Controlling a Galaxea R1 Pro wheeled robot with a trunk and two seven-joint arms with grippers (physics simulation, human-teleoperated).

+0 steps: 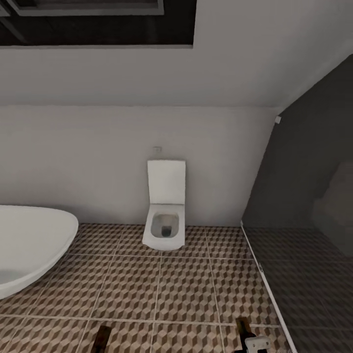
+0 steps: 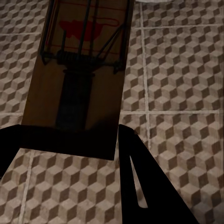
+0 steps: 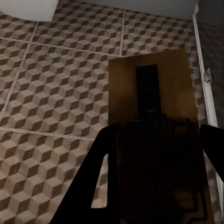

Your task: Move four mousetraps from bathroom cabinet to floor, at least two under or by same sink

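The cube-patterned bathroom floor [image 1: 186, 289] carries a white toilet [image 1: 165, 230] by the wall and a white bathtub [image 1: 29, 245] nearby.

The toilet [image 1: 165, 206] stands on the floor [image 1: 162, 289] against the back wall [image 1: 98, 162], about midway across. The bathtub [image 1: 29, 245] sits at the left, nearer than the toilet and well apart from it. A glass partition [image 1: 304, 235] runs along the right side. Each gripper holds a mousetrap above the floor: left gripper [image 2: 70, 140] with mousetrap [image 2: 79, 74], right gripper [image 3: 156, 140] with mousetrap [image 3: 149, 88].
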